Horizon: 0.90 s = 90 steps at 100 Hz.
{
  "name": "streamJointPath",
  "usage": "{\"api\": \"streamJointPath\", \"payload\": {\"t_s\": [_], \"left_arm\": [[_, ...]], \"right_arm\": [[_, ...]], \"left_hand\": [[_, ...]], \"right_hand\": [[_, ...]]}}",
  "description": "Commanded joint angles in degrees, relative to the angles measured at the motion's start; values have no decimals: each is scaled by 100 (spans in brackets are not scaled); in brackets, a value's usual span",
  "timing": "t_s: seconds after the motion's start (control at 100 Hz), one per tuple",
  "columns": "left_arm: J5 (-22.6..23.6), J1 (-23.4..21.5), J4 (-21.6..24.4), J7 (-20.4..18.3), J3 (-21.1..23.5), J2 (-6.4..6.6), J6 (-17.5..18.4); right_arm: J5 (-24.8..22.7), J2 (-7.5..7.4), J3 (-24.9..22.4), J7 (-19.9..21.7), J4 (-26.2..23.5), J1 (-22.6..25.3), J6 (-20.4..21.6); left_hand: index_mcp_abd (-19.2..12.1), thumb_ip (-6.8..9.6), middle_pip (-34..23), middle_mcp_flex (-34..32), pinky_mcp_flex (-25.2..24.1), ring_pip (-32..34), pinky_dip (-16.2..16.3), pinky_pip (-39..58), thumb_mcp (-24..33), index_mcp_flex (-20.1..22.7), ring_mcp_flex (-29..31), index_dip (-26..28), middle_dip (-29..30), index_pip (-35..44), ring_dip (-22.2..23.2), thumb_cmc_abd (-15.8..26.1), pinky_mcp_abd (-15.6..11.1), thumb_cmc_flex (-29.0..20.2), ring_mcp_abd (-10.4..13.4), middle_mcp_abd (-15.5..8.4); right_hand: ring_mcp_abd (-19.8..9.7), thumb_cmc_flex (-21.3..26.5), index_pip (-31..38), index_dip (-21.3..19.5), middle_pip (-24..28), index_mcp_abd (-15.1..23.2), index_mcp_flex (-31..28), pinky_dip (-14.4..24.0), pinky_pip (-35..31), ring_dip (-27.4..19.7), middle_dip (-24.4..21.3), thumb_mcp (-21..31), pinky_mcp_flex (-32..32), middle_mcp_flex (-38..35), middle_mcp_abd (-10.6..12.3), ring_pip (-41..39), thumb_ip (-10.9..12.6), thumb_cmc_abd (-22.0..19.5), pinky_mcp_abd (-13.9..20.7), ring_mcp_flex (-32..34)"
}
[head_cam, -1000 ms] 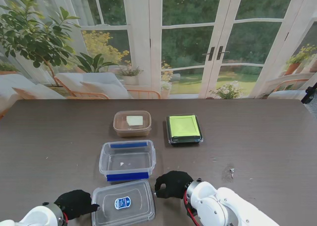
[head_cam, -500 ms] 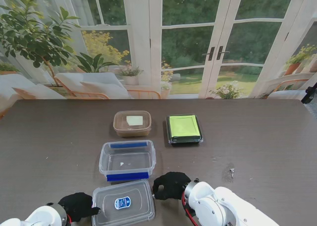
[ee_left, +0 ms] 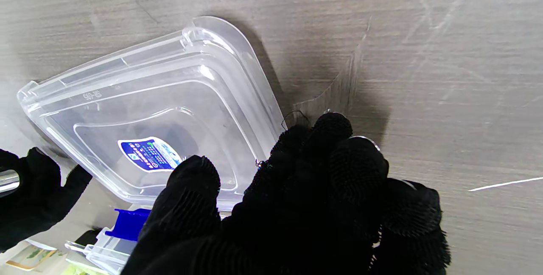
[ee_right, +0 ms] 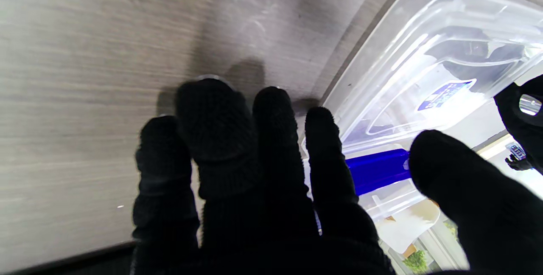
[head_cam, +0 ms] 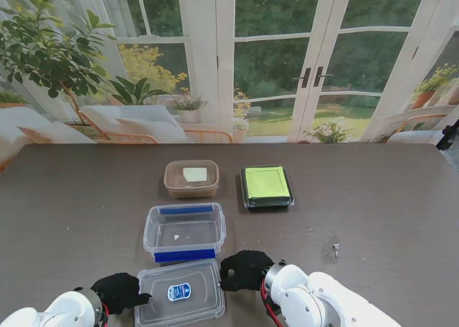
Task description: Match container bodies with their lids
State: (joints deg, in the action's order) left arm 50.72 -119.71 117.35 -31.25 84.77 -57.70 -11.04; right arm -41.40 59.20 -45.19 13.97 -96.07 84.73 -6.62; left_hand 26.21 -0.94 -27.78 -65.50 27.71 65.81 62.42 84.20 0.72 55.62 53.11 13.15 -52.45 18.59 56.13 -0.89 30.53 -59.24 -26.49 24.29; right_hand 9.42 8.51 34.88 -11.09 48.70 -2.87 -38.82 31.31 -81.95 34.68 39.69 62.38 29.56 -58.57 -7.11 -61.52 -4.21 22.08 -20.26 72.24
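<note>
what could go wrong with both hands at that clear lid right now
1. The clear lid lies flat, with the left robot hand and right robot hand at opposite edges; neither seems to grip it, so squeezing may make it slide or pop up.
2. The open tub sits just beyond; a pushed lid could knock it.

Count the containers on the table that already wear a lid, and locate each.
2: the brown container and, to its right, the black container with a green lid, both farther from me than the open clear tub. None looks hidden.
</note>
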Motion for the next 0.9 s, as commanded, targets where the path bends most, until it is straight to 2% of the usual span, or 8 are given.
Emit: {"api": "streamJointPath", "payload": {"t_s": [0.0, 0.18, 0.41, 0.89], "left_arm": [[-82, 22, -36, -78, -87, -27, 69], [-112, 28, -19, -32, -127, -29, 96], [-16, -165, 233, 61, -64, -56, 151], [91, -262, 471, 148, 34, -80, 365]], "right_arm": [[21, -8, 45, 164, 41, 149, 34], [185, -8, -84, 182, 32, 271, 112], [460, -13, -421, 242, -107, 591, 282], [631, -11, -861, 280, -454, 970, 465]], "left_hand": [[254, 65, 7, -54, -148, 187, 48, 149, -111, -124, -8, -268, -145, -416, 131, 309, -366, -283, -132, 133], [237, 65, 51, 2, -237, 143, 54, 92, -113, -155, -76, -302, -136, -440, 135, 306, -400, -278, -145, 132], [228, 66, 85, 17, -292, 102, 56, 39, -112, -157, -108, -324, -120, -447, 142, 301, -416, -280, -153, 139], [218, 66, 112, 14, -320, 62, 29, -16, -113, -155, -122, -339, -101, -444, 143, 302, -425, -273, -149, 124]], "right_hand": [[-61, -67, -236, 7, 155, 280, 99, 13, -221, 88, 103, 112, 1071, -103, 107, -130, 155, -122, 47, 47], [-43, -61, -226, 4, 144, 266, 90, 12, -216, 87, 100, 117, 1058, -98, 91, -127, 155, -134, 41, 37], [24, -41, -218, 3, 131, 249, 65, 18, -213, 89, 91, 129, 1014, -96, 45, -126, 149, -139, 7, 14], [69, -29, -216, 8, 119, 219, 24, 24, -199, 86, 70, 132, 964, -91, 3, -118, 133, -146, -24, -13]]}}
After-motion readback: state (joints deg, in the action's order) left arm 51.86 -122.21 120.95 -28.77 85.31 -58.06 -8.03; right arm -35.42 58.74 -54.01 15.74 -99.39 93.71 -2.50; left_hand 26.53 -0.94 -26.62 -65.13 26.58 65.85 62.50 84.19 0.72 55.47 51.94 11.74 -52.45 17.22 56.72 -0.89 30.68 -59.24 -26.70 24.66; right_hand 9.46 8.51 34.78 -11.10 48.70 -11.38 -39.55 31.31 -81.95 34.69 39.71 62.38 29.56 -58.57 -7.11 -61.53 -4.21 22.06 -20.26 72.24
